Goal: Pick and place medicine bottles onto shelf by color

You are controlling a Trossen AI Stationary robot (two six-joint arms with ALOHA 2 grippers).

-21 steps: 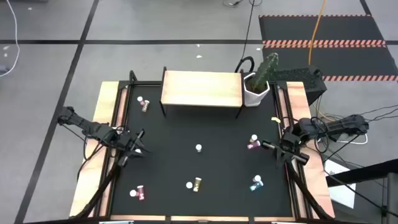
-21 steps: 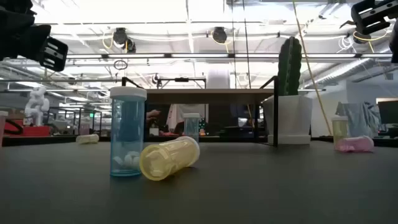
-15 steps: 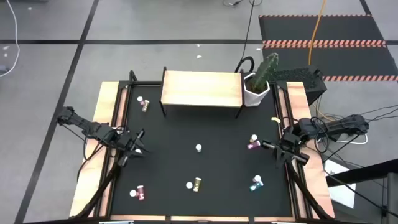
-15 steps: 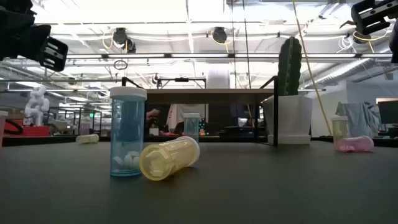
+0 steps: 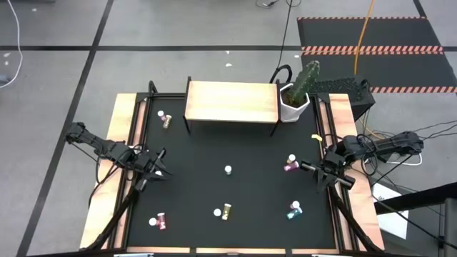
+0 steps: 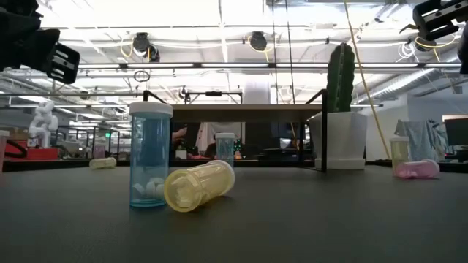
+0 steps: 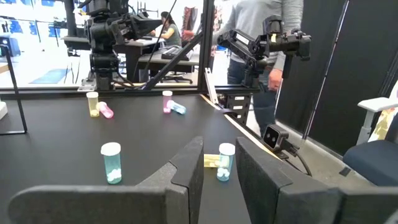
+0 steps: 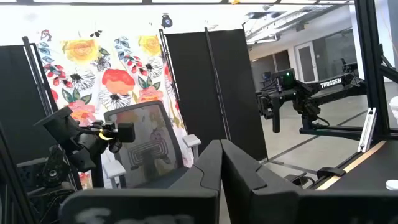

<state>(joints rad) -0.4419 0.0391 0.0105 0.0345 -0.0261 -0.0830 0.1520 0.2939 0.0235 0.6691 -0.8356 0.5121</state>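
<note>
Desk [image 5: 214, 143]: black top, carrying everything below.
Shelf [image 5: 231, 101]: light wood board on black legs at the far edge of the desk; nothing on it.
Cactus [image 5: 298, 91]: in a white pot just beside the shelf's right end.
Left end effector [image 5: 158, 165]: at the desk's left edge, fingers a narrow gap apart, holding nothing.
Right end effector [image 5: 308, 168]: at the desk's right edge, fingers pressed together, holding nothing.
Bottles: all on the desk, none on the shelf.
Far left bottle [image 5: 164, 118]: yellowish, lying near the shelf's left legs.
Centre bottle [image 5: 228, 170]: upright, white cap showing.
Right pair [image 5: 290, 163]: a pink one lying, touching or just beside an upright one, near the right end effector.
Near row: pink [image 5: 158, 222], yellow [image 5: 224, 210] and teal [image 5: 294, 210] bottles along the near edge.
</note>
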